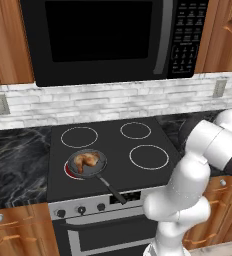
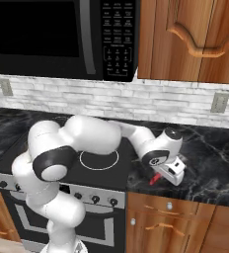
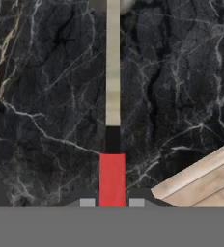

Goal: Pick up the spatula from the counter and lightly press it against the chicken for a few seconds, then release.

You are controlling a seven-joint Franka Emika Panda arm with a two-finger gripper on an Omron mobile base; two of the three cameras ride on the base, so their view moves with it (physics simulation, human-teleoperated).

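Spatula [image 3: 112, 103] is red, black, then beige; counter [image 3: 46, 120] is black marble with pale veins; chicken [image 1: 86, 160] at left is golden-brown

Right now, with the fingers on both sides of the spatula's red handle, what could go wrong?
1. The fingers sit on the red handle, far from the head of the spatula; the long shaft may swing or slip when lifted.
2. The chicken lies in a pan on the left of the stove; its black handle points to the front and could be knocked on the way.
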